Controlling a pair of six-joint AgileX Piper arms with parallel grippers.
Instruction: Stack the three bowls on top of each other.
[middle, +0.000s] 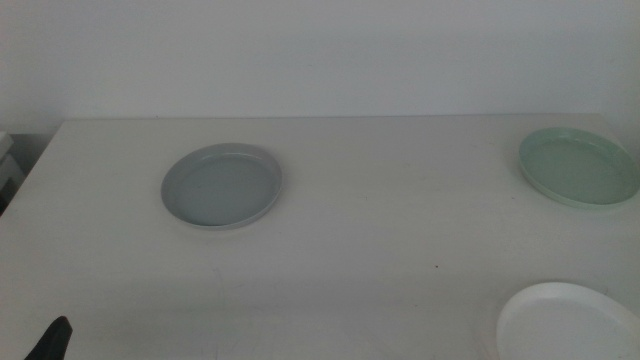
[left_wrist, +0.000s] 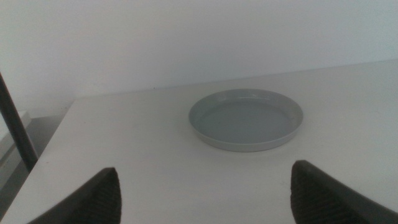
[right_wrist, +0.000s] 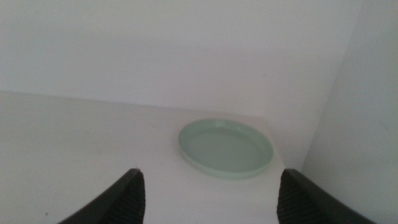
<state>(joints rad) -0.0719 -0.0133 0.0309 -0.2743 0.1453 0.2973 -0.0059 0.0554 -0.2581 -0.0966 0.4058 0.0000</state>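
Note:
Three bowls rest apart on the white table. The grey-blue bowl (middle: 222, 186) (left_wrist: 246, 118) lies left of centre, the pale mint green bowl (middle: 579, 167) (right_wrist: 226, 148) at the far right, and the white bowl (middle: 567, 322) at the near right edge, partly cut off. My left gripper (left_wrist: 205, 193) stands open well short of the grey-blue bowl, holding nothing; only a dark tip of it (middle: 52, 340) shows at the bottom left of the middle view. My right gripper (right_wrist: 208, 196) is open too, short of the green bowl, and is out of the middle view.
A white wall (middle: 320, 50) rises behind the table's far edge. The table's left edge (middle: 25, 190) drops off beside a dark gap. A dark slanted bar (left_wrist: 15, 127) stands off the table's left side in the left wrist view.

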